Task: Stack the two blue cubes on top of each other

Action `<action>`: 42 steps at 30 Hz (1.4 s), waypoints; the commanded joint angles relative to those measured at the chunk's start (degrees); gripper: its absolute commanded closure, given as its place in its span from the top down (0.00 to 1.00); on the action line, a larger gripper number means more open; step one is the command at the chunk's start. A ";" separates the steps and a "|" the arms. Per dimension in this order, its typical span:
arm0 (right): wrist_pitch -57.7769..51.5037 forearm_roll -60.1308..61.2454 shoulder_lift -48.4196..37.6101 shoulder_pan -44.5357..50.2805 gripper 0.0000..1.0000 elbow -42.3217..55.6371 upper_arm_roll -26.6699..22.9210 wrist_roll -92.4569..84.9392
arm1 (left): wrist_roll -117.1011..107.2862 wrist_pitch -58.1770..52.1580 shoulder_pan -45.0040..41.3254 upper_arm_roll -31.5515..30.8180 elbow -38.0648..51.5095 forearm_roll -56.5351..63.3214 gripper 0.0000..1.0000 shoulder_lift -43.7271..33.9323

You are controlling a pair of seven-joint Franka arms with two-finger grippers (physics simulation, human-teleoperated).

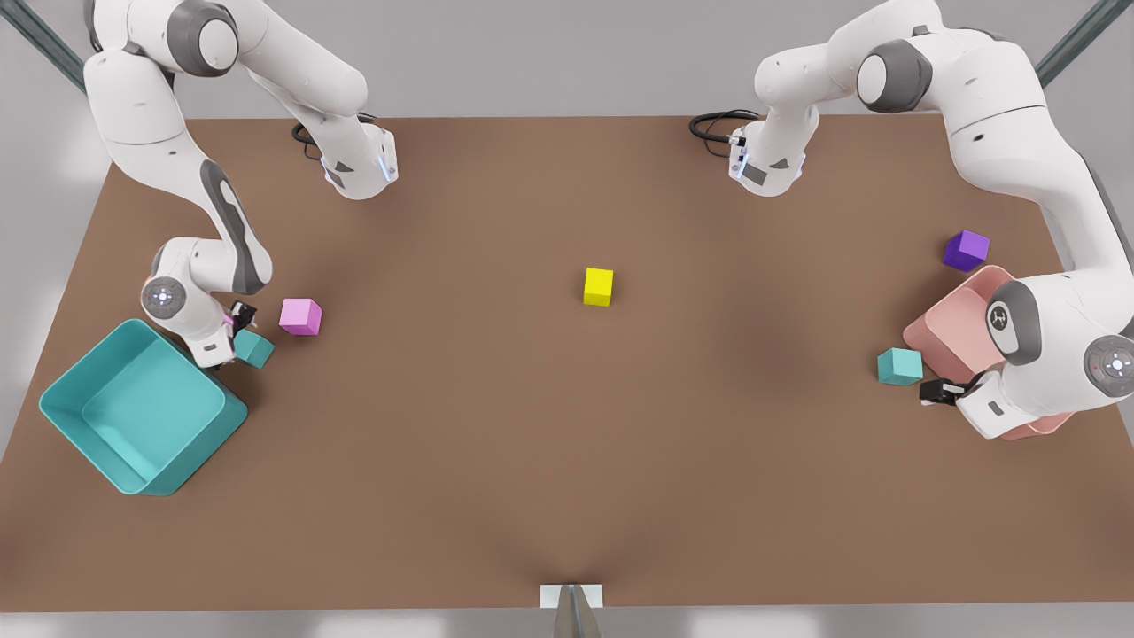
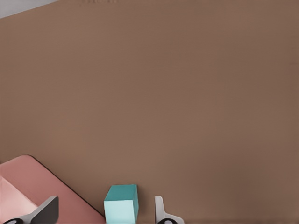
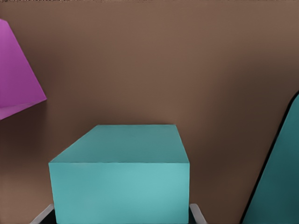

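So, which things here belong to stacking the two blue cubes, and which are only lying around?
Belonging:
- blue cube between the right tool fingers
- blue cube in front of the open left tool

Lying around:
- pink cube
- yellow cube
- purple cube
- teal bin
- pink bin

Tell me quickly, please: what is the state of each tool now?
Left tool: open, beside the teal cube near the pink bin, not gripping it.
Right tool: around the other teal cube, gripping it.

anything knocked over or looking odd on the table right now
Nothing stands out. Both teal cubes sit flat on the table, one at each gripper; both bins are upright.
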 commanded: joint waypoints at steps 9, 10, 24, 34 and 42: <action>-0.72 0.18 0.14 0.24 0.82 0.02 0.05 1.79 | 2.01 -0.10 0.04 0.00 0.10 -0.07 1.00 -0.10; -0.72 0.18 0.14 0.23 0.78 0.02 0.05 1.70 | 2.01 -0.10 0.04 0.00 0.01 -0.07 1.00 -0.10; -25.76 3.43 -12.96 0.06 0.47 7.05 6.55 0.03 | 2.01 -0.10 0.65 0.00 0.01 -0.07 1.00 -0.37; -54.33 16.97 -14.45 1.03 0.44 30.60 28.78 3.28 | 2.09 4.39 1.44 0.00 -1.39 0.55 1.00 2.18; -53.36 14.95 -2.24 32.92 0.42 50.90 31.26 36.15 | 2.09 4.39 1.44 0.00 -1.30 0.55 1.00 2.27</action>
